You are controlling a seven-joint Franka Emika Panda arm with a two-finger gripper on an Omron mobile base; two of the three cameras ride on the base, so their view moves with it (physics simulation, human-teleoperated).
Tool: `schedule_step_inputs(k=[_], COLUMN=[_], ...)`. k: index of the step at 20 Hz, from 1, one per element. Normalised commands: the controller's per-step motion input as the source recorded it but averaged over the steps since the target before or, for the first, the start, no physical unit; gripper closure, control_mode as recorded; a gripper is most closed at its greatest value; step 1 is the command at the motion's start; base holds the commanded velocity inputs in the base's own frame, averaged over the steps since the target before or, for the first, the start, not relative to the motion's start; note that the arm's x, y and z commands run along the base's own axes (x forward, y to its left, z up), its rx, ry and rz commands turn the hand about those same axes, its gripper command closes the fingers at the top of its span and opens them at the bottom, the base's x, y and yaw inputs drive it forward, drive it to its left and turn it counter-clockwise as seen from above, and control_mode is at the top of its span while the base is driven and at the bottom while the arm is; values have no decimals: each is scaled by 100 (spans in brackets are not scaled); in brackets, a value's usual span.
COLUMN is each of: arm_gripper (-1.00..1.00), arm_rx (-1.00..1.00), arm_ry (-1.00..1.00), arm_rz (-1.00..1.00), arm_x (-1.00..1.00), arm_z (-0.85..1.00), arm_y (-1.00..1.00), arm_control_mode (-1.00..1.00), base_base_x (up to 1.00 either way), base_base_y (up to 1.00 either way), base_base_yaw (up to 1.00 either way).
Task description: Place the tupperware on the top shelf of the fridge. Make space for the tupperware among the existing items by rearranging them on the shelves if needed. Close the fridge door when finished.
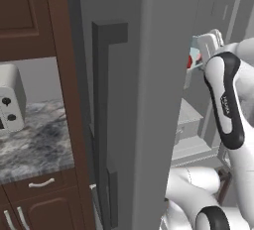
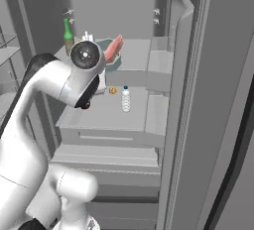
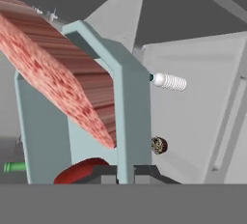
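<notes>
the pale teal see-through tupperware tub sits right against the pale two-finger gripper, which is clamped on its wall. the white arm reaches into the open grey fridge, holding the tub just above the top shelf. its pink strip slants upward.

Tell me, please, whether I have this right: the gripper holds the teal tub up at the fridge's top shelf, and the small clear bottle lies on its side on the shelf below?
Not quite. The bottle stands upright on that shelf, as the right base view shows. The gripper does hold the teal tub at the top shelf.
</notes>
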Motion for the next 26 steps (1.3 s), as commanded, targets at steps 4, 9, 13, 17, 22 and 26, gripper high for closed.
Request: schedule_step_inputs(k=[4, 9, 13, 17, 22, 26], arm_gripper=[100, 100, 100, 100, 100, 100], arm_rx=[1, 0, 0, 0, 0, 1], arm_ry=[1, 1, 1, 0, -13, 0], arm_rz=[0, 0, 0, 0, 0, 0], arm_x=[81, 79, 56, 35, 29, 79], arm_z=[26, 3, -26, -40, -50, -3], arm_y=[-8, -3, 0, 0, 0, -3], arm_control_mode=[-100, -100, -100, -100, -100, -100], base_base_x=[0, 0, 0, 0, 0, 0], base_base_y=[0, 0, 0, 0, 0, 0], base_base_yaw=[0, 0, 0, 0, 0, 0])
